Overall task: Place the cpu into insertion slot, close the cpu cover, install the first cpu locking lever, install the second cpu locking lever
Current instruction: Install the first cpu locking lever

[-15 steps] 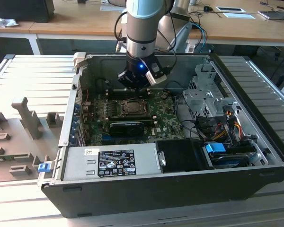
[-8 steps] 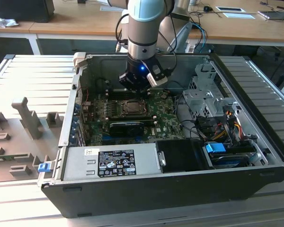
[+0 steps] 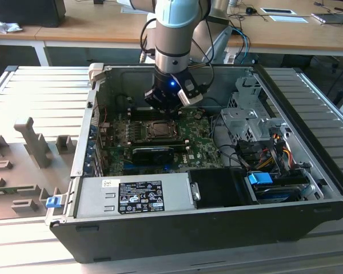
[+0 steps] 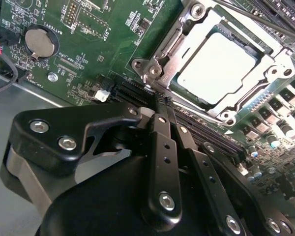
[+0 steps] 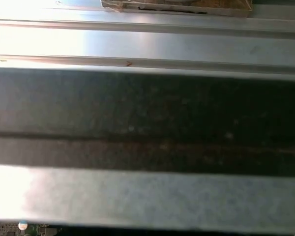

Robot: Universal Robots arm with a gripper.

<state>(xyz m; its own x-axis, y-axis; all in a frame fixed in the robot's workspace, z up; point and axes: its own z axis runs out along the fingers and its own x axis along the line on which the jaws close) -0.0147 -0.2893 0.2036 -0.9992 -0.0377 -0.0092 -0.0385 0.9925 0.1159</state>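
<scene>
Your gripper (image 4: 160,105) hangs low inside the open case (image 3: 308,188), just above the board (image 4: 88,44) and right beside the slot (image 4: 219,64), with nothing between its fingers. In the second wrist view the two fingers (image 4: 162,147) run forward side by side and meet at the tips, so you can read them as closed, or all but closed, on empty air; the tips sit over the long black connector (image 4: 206,132) that borders the socket, near the hinge corner of the frame. The cpu (image 4: 216,64) lies just ahead of the fingertips, flat in the slot with its pale face up, so that first part of the job looks done. The cover (image 4: 265,78) lies down around it, its cut-out middle leaving the pale face showing; I judge it lowered rather than standing open, which would explain why the fingers are pinched together: a narrow closed tip suits pushing a thin wire lever better than an open one. A bright metal lever (image 4: 169,46) runs along the socket edge nearest the fingertips, but you cannot tell from here whether it is hooked under its catch or lying free. In the exterior view the wrist stands upright over the socket (image 3: 159,130), well clear of the power supply (image 3: 134,197) and the drive bay (image 3: 248,117), so the approach is straight down. The first wrist view faces a dark band of case wall (image 5: 147,118).
</scene>
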